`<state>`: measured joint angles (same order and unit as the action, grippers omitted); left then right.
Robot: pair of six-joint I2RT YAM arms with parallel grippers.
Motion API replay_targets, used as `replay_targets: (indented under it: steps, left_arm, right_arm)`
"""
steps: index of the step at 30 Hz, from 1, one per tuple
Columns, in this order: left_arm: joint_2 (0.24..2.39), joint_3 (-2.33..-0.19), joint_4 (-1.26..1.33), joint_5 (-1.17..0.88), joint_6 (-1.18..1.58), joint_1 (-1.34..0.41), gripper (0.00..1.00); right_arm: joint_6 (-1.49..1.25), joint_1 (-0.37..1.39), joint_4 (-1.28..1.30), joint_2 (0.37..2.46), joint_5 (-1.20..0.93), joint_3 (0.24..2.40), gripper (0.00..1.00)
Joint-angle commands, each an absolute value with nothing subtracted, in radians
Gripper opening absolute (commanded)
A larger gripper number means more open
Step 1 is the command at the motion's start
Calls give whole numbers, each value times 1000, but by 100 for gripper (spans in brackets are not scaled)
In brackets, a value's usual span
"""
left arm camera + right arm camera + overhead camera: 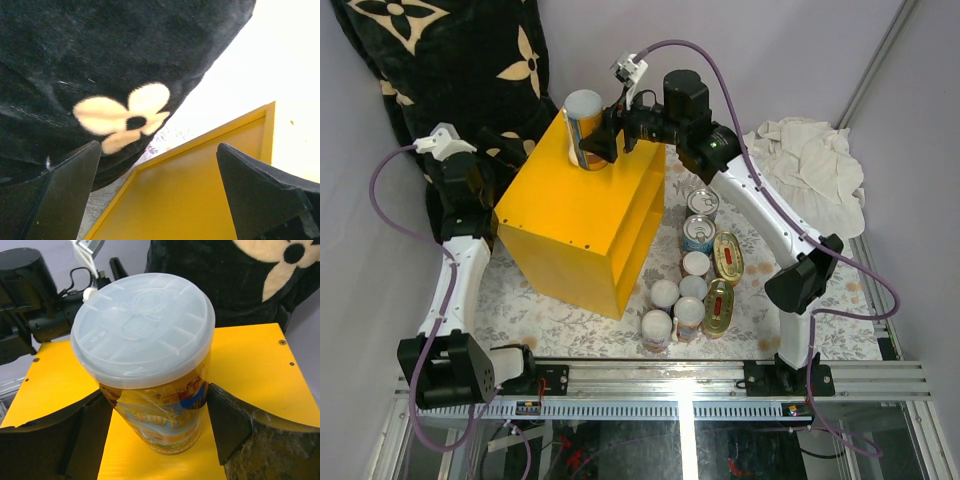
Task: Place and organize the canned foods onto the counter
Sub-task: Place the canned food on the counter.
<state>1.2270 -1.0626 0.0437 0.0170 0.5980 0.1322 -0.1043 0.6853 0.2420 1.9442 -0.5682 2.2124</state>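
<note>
The counter is a bright yellow box (570, 220) at the table's middle left. A slim white-lidded can with an orange label (583, 105) stands upright on its far top corner. My right gripper (592, 148) is closing on this can, one finger on each side; in the right wrist view the can (150, 340) sits between the fingers (230, 430) on the yellow top (250, 370). My left gripper (512, 145) is open and empty at the box's far left side; its wrist view shows the yellow box (200, 190) between the spread fingers (260, 195).
Several slim white-lidded cans (665, 293), two blue-labelled cans (700, 232) and two oval gold tins (727, 255) stand on the patterned cloth right of the box. The black flower-patterned pillow (450, 60) is behind the box. A crumpled white cloth (810, 160) lies at the back right.
</note>
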Motion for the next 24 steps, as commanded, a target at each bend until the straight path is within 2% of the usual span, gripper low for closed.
replay_targets:
  steps: [1, 6, 24]
  left_arm:
    - [1206, -974, 59, 38, 649, 75, 100]
    - [1171, -965, 46, 6, 700, 38, 100]
    - [1071, -906, -29, -196, 827, 20, 100]
  right_arm:
    - [-142, 661, 131, 1961, -559, 2230, 77]
    - [-162, 650, 77, 1969, -512, 2201, 72]
    - [-209, 637, 4, 2060, -491, 2257, 70]
